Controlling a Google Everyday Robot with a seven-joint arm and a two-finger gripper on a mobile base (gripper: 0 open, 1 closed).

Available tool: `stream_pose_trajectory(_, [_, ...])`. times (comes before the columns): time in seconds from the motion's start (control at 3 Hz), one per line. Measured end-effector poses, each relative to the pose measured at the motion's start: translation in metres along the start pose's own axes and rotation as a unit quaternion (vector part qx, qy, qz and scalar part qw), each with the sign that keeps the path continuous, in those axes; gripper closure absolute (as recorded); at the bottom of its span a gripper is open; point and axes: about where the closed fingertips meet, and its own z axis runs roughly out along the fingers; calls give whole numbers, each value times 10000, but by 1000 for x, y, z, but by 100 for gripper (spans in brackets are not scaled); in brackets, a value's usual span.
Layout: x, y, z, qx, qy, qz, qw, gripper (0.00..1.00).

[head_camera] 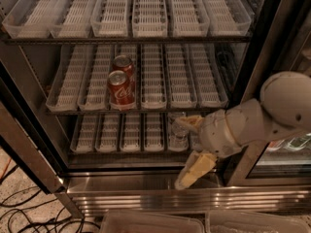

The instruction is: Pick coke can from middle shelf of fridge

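On the middle shelf [181,81] of the fridge [146,194], in the third lane from the left, two coke cans stand upright, one behind the other. The front can [120,88] is at the tray's front edge and the rear can [123,64] is close behind it. The door is open and the cans are in plain reach, but neither is held yet, so I judge the task barely begun. The approach, the grip and the pull-out are all left to do.

The claw [179,153] hangs low on the right, in front of the bottom shelf, with its two fingers spread wide and nothing between them. One finger points left across a clear bottle [178,136]; the other slants down toward the steel base. From the claw, the front can lies up and to the left — a shelf higher, a few lanes over, well apart.
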Motion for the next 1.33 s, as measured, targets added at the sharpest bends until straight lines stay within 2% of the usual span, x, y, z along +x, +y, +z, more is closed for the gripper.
stream_pose_trajectory(0.33, [-25,14,27,224,-598,461,9969,0])
stream_pose_trajectory(0.67, [-50,14,46,554,-1331,770,9866,0])
stream_pose_trajectory(1.0, [-72,5,55,1052,-1873,750,9738,0])
stream_pose_trajectory(1.33, [-93,-4,58,1679,-2207,638,9587,0])
